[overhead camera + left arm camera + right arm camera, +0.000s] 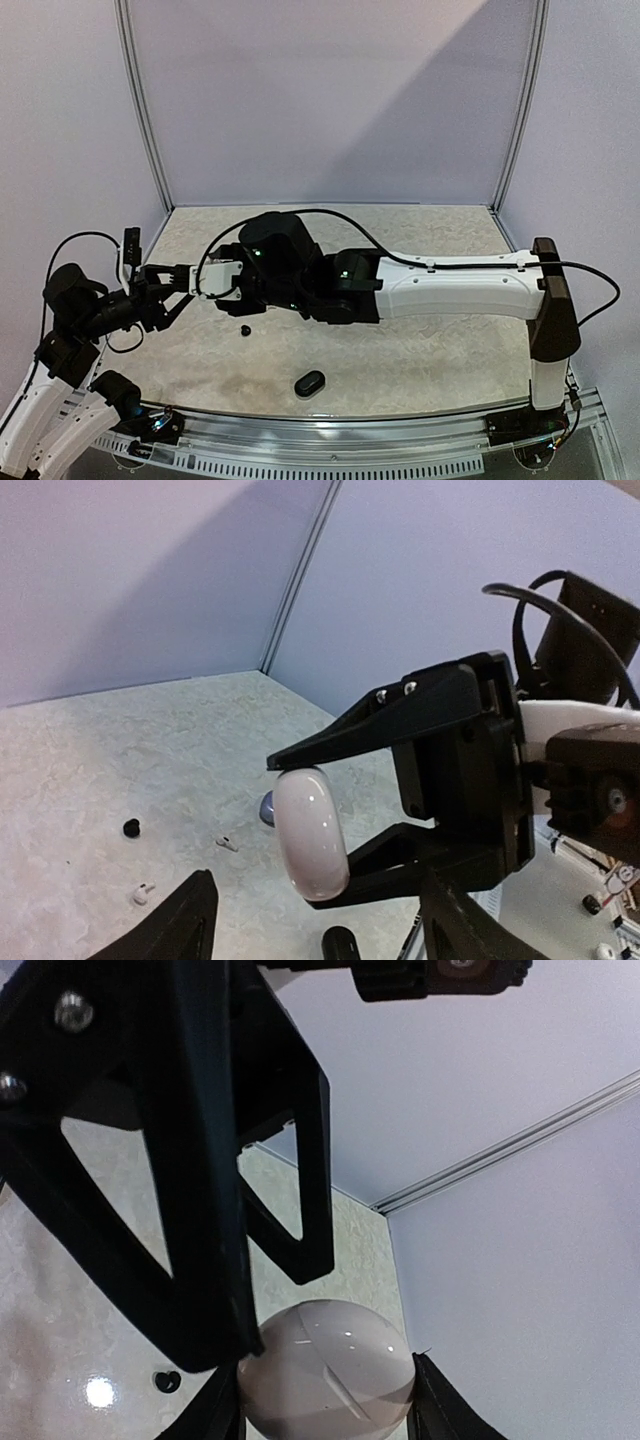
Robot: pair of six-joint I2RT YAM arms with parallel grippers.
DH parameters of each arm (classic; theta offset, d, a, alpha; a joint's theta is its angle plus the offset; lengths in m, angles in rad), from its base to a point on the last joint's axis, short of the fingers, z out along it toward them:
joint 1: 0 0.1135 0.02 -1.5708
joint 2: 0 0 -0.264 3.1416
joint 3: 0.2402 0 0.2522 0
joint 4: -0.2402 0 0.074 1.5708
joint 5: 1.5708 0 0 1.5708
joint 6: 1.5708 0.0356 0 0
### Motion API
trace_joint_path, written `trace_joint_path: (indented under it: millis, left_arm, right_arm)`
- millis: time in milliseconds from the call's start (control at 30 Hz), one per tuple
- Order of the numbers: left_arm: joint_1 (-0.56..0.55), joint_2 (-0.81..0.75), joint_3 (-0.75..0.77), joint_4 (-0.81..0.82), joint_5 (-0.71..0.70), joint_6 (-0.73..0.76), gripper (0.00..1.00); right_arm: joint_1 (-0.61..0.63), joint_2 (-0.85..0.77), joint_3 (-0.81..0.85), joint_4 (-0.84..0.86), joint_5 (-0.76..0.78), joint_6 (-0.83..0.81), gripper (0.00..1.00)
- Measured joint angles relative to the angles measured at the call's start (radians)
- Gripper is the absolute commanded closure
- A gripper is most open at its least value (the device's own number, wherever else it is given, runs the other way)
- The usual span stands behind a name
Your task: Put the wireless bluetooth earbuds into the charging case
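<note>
My right gripper [327,1392] is shut on a white pebble-shaped charging case [327,1368], held closed above the table [400,360]. My left gripper [318,885] is open, its black fingers [205,1210] reaching around the case's [311,832] left end, one of them at its upper left edge. In the top view both grippers meet left of centre, the left gripper [196,285] beside the case [222,277]. On the table lie a black earbud [131,827] and two white earbuds [228,844] [143,892]. The black earbud [245,330] also shows below the grippers.
A black pebble-shaped case [309,383] lies near the table's front edge. A bluish rounded object [267,808] peeks out behind the white case. The right arm [460,285] stretches across the table from the right. Walls close the back and sides.
</note>
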Motion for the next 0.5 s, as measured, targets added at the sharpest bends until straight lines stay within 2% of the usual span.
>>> trace_joint_path:
  millis: [300,500]
  left_arm:
    - [-0.001,0.049,-0.024,0.097,-0.029,-0.087,0.54]
    - [-0.003,0.051,-0.034,0.134,-0.032,-0.106,0.87]
  right_arm:
    - [0.008,0.041,0.068,-0.004,-0.024,-0.038,0.80]
    - [0.011,0.058,0.076,-0.005,-0.038,-0.046,0.81]
